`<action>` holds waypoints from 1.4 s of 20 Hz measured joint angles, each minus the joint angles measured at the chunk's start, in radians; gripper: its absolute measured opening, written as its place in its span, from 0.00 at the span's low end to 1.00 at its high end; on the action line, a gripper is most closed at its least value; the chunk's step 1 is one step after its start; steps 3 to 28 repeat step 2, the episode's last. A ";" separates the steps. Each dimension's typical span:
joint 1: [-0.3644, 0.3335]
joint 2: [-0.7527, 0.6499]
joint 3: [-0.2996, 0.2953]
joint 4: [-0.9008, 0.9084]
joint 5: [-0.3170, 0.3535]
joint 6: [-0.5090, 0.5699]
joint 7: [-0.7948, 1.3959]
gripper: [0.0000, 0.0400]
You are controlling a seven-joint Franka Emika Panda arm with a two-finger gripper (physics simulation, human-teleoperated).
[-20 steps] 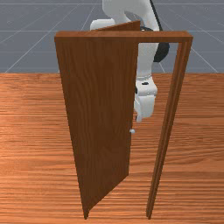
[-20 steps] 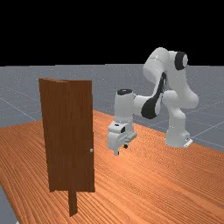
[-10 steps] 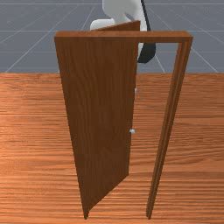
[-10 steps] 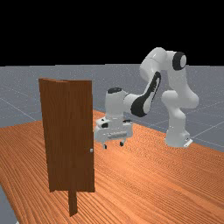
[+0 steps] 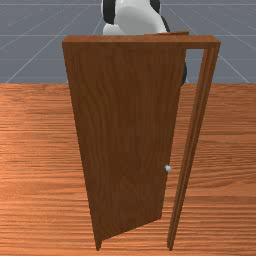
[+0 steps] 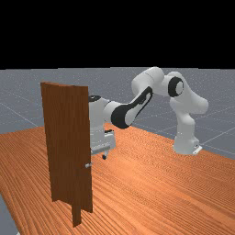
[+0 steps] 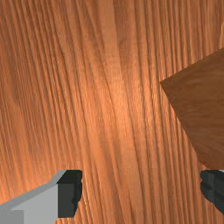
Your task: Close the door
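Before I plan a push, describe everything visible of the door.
The door is a tall, upright panel of dark brown, wood-grained material, with a small pale knob near its free edge. It stands ajar in its matching frame, with a gap at the front view's right. The open gripper is close to it; whether they touch, I cannot tell.
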 joint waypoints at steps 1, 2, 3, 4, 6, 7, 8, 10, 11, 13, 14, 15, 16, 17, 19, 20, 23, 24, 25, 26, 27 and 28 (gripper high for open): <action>-0.012 0.105 0.018 0.192 -0.022 -0.084 -0.143 1.00; -0.014 0.105 0.043 0.182 -0.052 -0.067 -0.286 1.00; -0.014 0.105 0.043 0.182 -0.052 -0.067 -0.286 1.00; -0.014 0.105 0.043 0.182 -0.052 -0.067 -0.286 1.00; -0.014 0.105 0.043 0.182 -0.052 -0.067 -0.286 1.00; -0.014 0.105 0.043 0.182 -0.052 -0.067 -0.286 1.00; -0.014 0.105 0.043 0.182 -0.052 -0.067 -0.286 1.00; -0.014 0.105 0.043 0.182 -0.052 -0.067 -0.286 1.00; -0.014 0.105 0.043 0.182 -0.052 -0.067 -0.286 1.00; -0.014 0.105 0.043 0.182 -0.052 -0.067 -0.286 1.00; -0.014 0.105 0.043 0.182 -0.052 -0.067 -0.286 1.00; -0.014 0.105 0.043 0.182 -0.052 -0.067 -0.286 1.00; -0.014 0.105 0.043 0.182 -0.052 -0.067 -0.286 1.00; -0.014 0.105 0.043 0.182 -0.052 -0.067 -0.286 1.00; -0.014 0.105 0.043 0.182 -0.052 -0.067 -0.286 1.00; -0.014 0.105 0.043 0.182 -0.052 -0.067 -0.286 1.00; -0.014 0.105 0.043 0.182 -0.052 -0.067 -0.286 1.00; -0.014 0.105 0.043 0.182 -0.052 -0.067 -0.286 1.00; -0.014 0.105 0.043 0.182 -0.052 -0.067 -0.286 1.00; -0.014 0.105 0.043 0.182 -0.052 -0.067 -0.286 1.00; -0.014 0.105 0.043 0.182 -0.052 -0.067 -0.286 1.00; -0.014 0.105 0.043 0.182 -0.052 -0.067 -0.286 1.00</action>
